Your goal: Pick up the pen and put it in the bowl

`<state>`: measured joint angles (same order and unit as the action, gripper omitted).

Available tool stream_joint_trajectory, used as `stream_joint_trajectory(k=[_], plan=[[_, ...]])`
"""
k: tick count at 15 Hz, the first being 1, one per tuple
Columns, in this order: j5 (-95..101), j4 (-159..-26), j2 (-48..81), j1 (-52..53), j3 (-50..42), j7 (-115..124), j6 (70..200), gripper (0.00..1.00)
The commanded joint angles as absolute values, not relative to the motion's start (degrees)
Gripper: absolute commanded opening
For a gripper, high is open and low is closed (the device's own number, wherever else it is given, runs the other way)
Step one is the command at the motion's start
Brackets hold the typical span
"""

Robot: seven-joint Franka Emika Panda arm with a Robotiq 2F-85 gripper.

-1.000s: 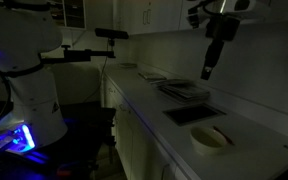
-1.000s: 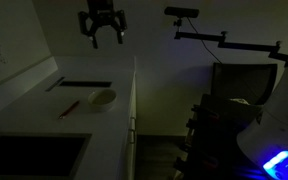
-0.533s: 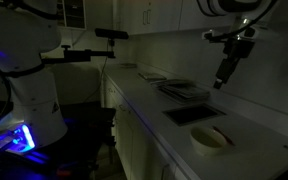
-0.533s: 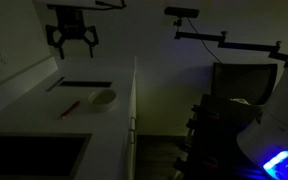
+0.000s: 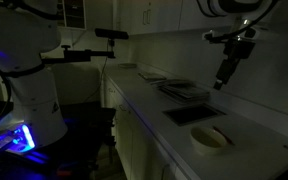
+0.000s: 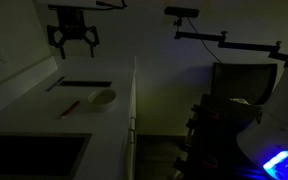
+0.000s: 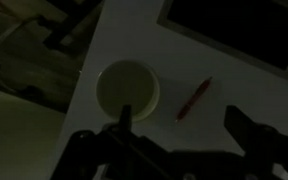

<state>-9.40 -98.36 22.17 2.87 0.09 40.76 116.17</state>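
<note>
Hand (image 6: pixel 74 45) wide open, holding nothing, high above the tabletop (image 6: pixel 39 125) and well clear of the bowl (image 7: pixel 129 88); pen (image 7: pixel 194 98) lies flat on the tabletop just beside the bowl, not touching it; tray (image 7: pixel 234 25) lies beyond the pen from the bowl.

Risks, as judged: pen is thin and low, so a shallow descent closes on air and a deep one strikes the tabletop; jaws set along the pen rather than across it would roll it away; a finger landing bowl-side could shove the bowl; scene is dim, which hampers alignment; bowl is shallow, so an off-centre release may tip the pen over the rim.
</note>
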Motion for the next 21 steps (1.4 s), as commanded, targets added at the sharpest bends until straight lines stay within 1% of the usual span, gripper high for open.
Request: stream_joint_trajectory(k=[1, 6, 10, 14, 17, 21], plan=[[-9.97, -99.48, 22.43, 4.39, -1.60, 44.60, 117.44, 1.00], [-11.58, -101.03, 26.11, 6.50, -2.64, 60.78, 122.47, 1.00], [-10.98, -98.48, 30.99, 8.05, -2.57, 69.36, 124.30, 1.00], [-11.07, -93.20, 37.25, 8.60, -2.56, 74.01, 125.45, 1.00], [-10.13, -89.13, 42.28, 9.06, -3.12, 75.15, 129.19, 1.00], [-9.63, -82.98, 48.21, 9.80, -4.23, 76.51, 128.89, 1.00]])
